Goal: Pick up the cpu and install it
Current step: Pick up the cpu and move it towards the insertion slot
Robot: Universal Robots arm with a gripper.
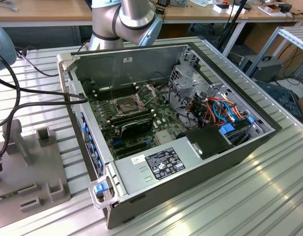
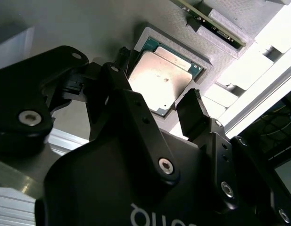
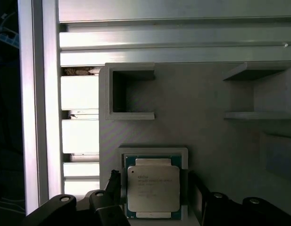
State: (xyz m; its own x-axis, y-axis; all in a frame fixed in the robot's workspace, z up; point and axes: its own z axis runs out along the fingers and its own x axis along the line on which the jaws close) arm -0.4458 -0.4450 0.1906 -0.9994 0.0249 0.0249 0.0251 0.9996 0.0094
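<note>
The pincer [image 2: 157, 77] gapes astride the cpu [image 3: 153, 188] in both wrist views, while the exterior view shows the socket [image 1: 127, 104]

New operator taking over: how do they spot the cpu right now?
Find the grey fixture plate on the slatted aluminium table. In its raised square pocket, between the open pincer's tips, lies the cpu: the one silvery metal square, unlike the empty brackets nearby.

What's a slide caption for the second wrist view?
Open hand straddles the cpu, which lies metal face up in its grey tray.
</note>
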